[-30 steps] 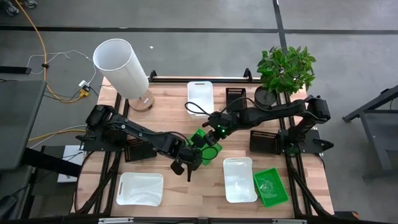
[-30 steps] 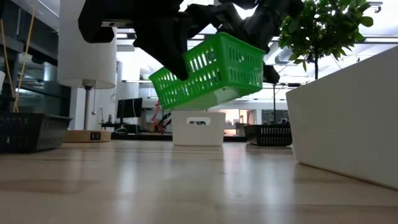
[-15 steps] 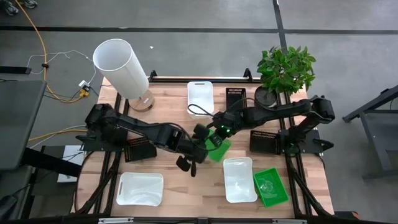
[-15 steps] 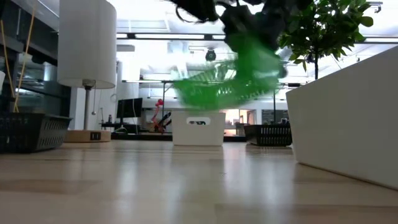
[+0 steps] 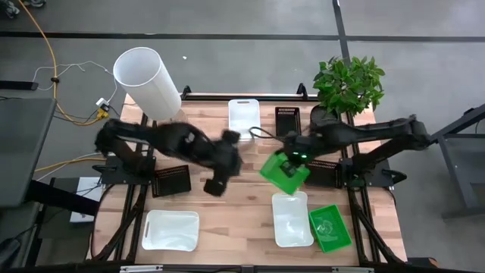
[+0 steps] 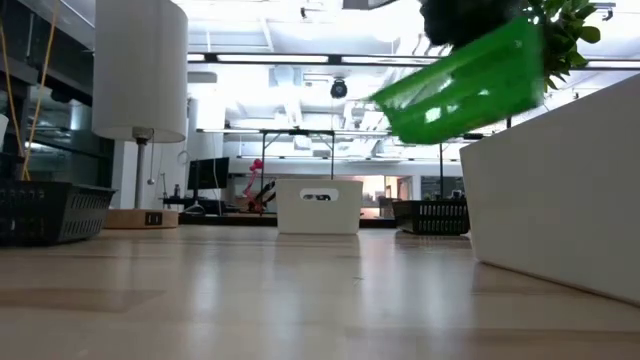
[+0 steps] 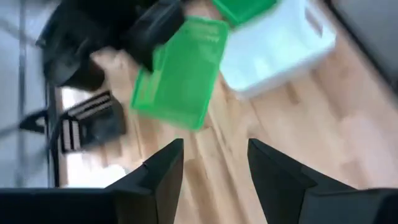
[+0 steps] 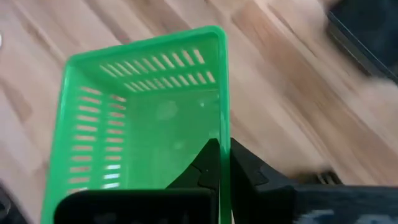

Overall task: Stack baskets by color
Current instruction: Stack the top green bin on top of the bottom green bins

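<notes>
Right pincer (image 8: 222, 163) grips green basket (image 8: 149, 118) by its rim

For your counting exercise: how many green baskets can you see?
2. One green basket hangs above mid-table in the right gripper; the other green basket sits at the table's front right corner, beside a white basket.

A wooden table (image 5: 204, 205) carries three white baskets (image 5: 170, 229) — near left, near right, far middle. Black baskets (image 5: 171, 180), a green basket (image 5: 330, 227), a lamp (image 5: 148, 82) and a potted plant (image 5: 345, 87) stand there too.
</notes>
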{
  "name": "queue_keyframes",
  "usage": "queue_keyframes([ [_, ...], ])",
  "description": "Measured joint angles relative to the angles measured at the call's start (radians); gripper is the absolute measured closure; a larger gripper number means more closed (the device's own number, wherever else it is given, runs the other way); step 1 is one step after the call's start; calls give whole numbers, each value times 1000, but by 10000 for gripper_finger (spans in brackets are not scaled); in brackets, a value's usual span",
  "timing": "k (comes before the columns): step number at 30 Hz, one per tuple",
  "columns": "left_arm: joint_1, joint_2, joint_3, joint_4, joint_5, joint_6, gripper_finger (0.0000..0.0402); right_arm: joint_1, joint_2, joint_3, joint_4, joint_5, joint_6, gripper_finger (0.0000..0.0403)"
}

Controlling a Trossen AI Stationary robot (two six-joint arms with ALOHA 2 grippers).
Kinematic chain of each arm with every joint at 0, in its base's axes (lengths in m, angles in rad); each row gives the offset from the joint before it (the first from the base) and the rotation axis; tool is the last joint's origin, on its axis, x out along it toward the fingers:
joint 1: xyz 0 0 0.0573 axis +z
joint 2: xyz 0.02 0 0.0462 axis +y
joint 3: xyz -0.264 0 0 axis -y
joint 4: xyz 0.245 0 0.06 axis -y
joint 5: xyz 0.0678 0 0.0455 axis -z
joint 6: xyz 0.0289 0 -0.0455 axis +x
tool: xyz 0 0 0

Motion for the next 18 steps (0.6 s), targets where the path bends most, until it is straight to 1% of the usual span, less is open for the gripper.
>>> queue_keyframes([
  [2, 22, -67, -37, 9, 10, -72, 251, 33, -52, -18, -69, 1, 47, 402],
  [4, 36, -142, -87, 62, -12, -121, 275, 77, -108, -45, -102, 2, 124, 402],
  [6, 40, -234, -158, 116, -44, -154, 308, 136, -176, -71, -105, 2, 232, 402],
  [9, 38, -359, -285, 274, -86, -193, 371, 252, -248, -119, -117, 22, 429, 402],
  [10, 37, -400, -333, 314, -96, -207, 385, 297, -269, -130, -115, 38, 496, 403],
  [11, 37, -436, -377, 365, -105, -221, 392, 342, -289, -141, -113, 55, 563, 403],
  [13, 37, -508, -467, 479, -126, -248, 390, 439, -305, -155, -124, 86, 690, 403],
  [16, 36, -589, -582, 596, -143, -291, 396, 574, -300, -156, -154, 126, 856, 403],
  [18, 36, -628, -645, 634, -144, -325, 400, 653, -292, -156, -167, 146, 954, 403],
])
